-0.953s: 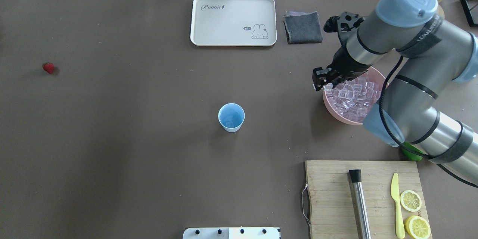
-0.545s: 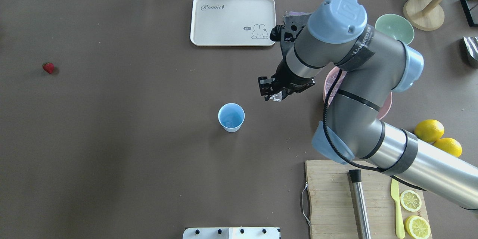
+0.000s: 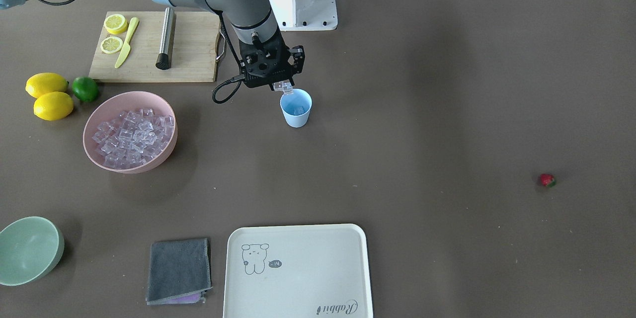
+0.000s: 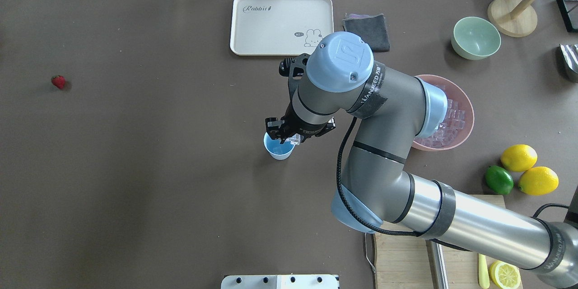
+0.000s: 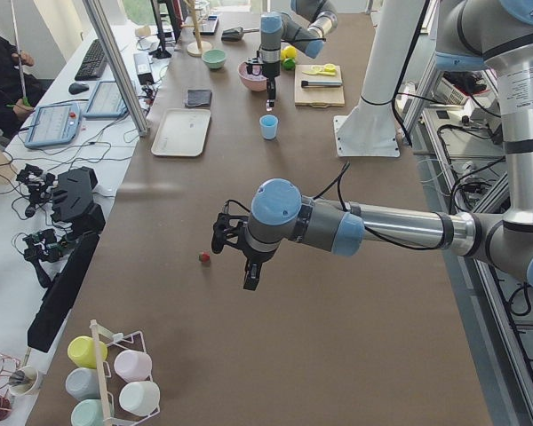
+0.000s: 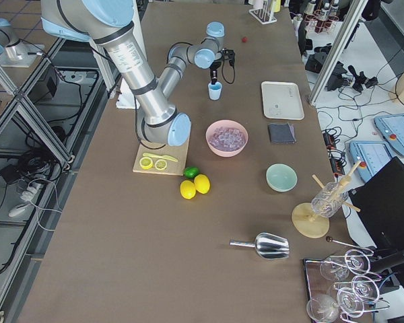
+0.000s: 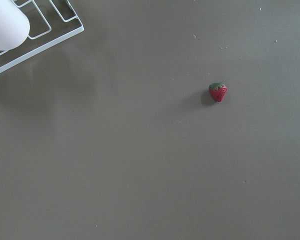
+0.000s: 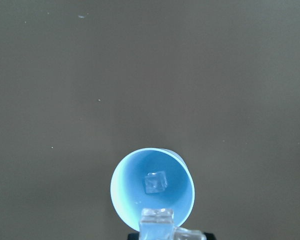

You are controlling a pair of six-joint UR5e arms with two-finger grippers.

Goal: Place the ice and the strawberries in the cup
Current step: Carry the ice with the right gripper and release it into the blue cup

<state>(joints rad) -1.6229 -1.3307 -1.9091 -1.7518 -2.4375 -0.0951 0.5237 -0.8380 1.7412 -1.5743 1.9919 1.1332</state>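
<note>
The two ice cubes (image 8: 157,220) pinched between the fingers of the right gripper (image 3: 283,85) look hard, light and slick, so a hold across two flat faces seems safest. They hang just over the robot-side rim of the cup (image 3: 296,108), where another cube (image 8: 155,182) lies on the bottom. The cup looks light and easy to tip if its rim is bumped. The strawberry (image 7: 217,92), small and probably soft, lies on the table (image 7: 140,175) well apart, near the left gripper (image 5: 249,277), whose opening I cannot tell.
</note>
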